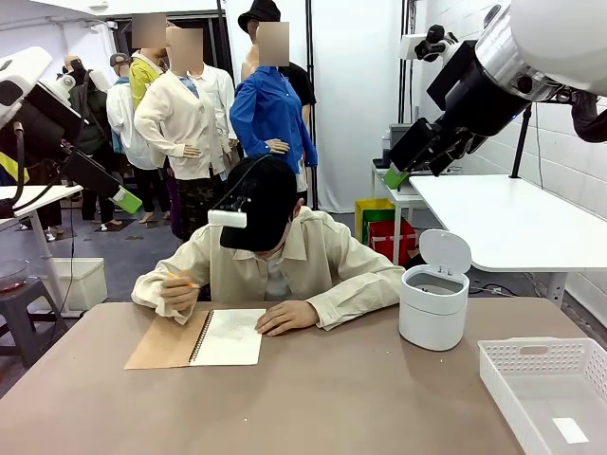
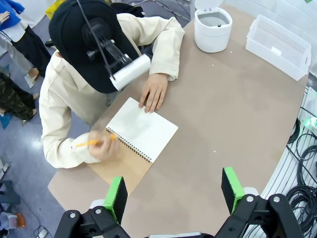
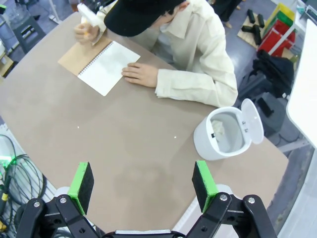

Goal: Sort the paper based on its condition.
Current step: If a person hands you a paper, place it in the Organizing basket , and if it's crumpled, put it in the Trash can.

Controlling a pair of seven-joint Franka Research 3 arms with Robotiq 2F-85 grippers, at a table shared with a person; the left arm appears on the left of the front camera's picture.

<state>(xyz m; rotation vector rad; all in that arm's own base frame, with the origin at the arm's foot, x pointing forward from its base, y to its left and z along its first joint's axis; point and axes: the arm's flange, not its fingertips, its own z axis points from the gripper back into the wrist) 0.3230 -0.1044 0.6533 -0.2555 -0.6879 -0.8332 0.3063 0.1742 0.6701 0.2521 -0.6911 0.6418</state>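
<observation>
Loose sheets of paper are out of view. A spiral notebook with a brown kraft cover [image 1: 163, 343] lies open at the table's far left, its white page [image 1: 229, 336] [image 2: 141, 130] [image 3: 105, 67] still bound. The person holds a pencil [image 2: 89, 144] over it and rests the other hand [image 1: 285, 318] on the page. My left gripper [image 2: 173, 191] hangs open high above the table's near side, seen at the upper left in the front view [image 1: 121, 199]. My right gripper [image 3: 142, 181] is open too, high at the upper right [image 1: 398, 175]. Both hold nothing.
A round white bin [image 1: 433, 318] [image 2: 213, 29] [image 3: 208, 144] stands at the far right with its lid up; something pale lies inside. A white slotted basket [image 1: 503, 379] [image 2: 277, 42] sits at the near right corner. Cables [image 2: 302, 163] hang beside the table.
</observation>
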